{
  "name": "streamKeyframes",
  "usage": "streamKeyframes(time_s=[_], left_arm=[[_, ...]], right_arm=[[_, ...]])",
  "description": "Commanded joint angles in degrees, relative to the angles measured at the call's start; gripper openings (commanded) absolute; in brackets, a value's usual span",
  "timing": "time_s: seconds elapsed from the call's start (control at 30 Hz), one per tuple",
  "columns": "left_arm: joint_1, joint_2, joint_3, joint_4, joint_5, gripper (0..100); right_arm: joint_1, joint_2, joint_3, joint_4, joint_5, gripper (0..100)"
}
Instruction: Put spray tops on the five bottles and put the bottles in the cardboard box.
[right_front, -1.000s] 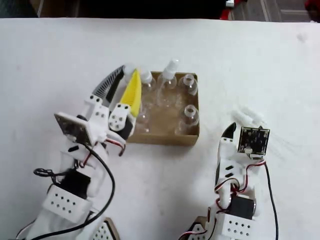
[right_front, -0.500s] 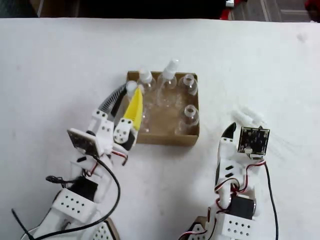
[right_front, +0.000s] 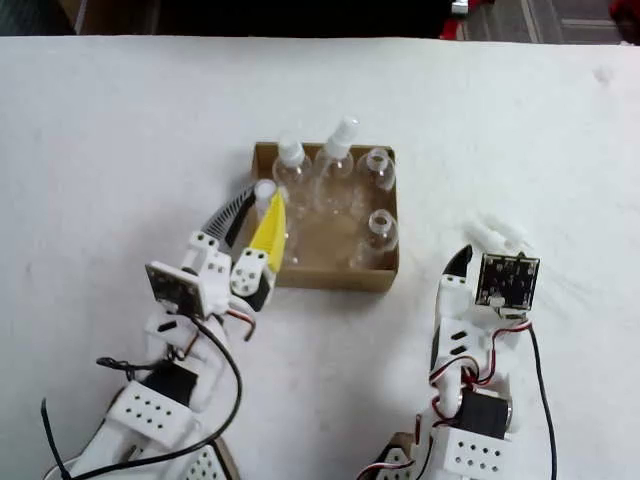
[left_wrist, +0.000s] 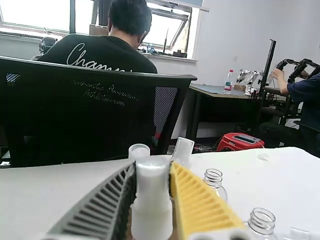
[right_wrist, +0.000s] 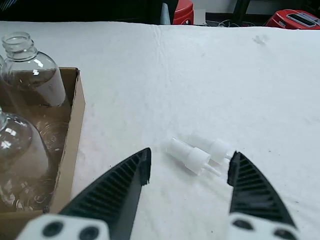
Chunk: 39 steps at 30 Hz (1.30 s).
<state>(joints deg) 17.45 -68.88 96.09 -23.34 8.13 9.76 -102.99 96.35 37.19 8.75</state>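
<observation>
Clear plastic bottles (right_front: 378, 165), five, all standing inside brown cardboard box (right_front: 325, 276) near middle of white worktop (right_front: 120, 120).

High view: two capped bottles (right_front: 291, 168) along box's far wall, two open-necked bottles (right_front: 380, 232) down its right wall, fifth bottle (right_front: 284, 240) at near-left corner. White spray top (right_front: 265, 187) pinched between grey and yellow fingers of left gripper (right_front: 263, 195), directly over that fifth bottle; whether seated on the neck, cannot tell. Two loose spray tops (right_front: 497, 236) lying on worktop just right of box, near right arm (right_front: 465, 330).

Left wrist view: both fingers pressed against sides of white top. Capped tops upright just beyond, open necks off to one side.

Right wrist view: right gripper (right_wrist: 190, 159) with black fingers spread wide, holding nothing, low over worktop. Loose tops side by side, touching, in line with the gap but farther out. Box wall and two open-necked bottles beside one finger.
</observation>
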Motion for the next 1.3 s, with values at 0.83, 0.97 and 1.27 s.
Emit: streamKeyframes(time_s=[0.83,0.97,1.27], left_arm=[[-2.15,-1.19,-15.12,14.77,3.78,18],[-3.38,-1.1,-33.93,41.93,10.9,18],[-2.07,20.97,-56.97,54.42,10.99,18]], right_arm=[[-0.4,-0.04,0.53,-0.48,0.62,23.0],[-0.4,-0.04,0.53,-0.48,0.62,23.0],[-0.4,-0.04,0.53,-0.48,0.62,23.0]])
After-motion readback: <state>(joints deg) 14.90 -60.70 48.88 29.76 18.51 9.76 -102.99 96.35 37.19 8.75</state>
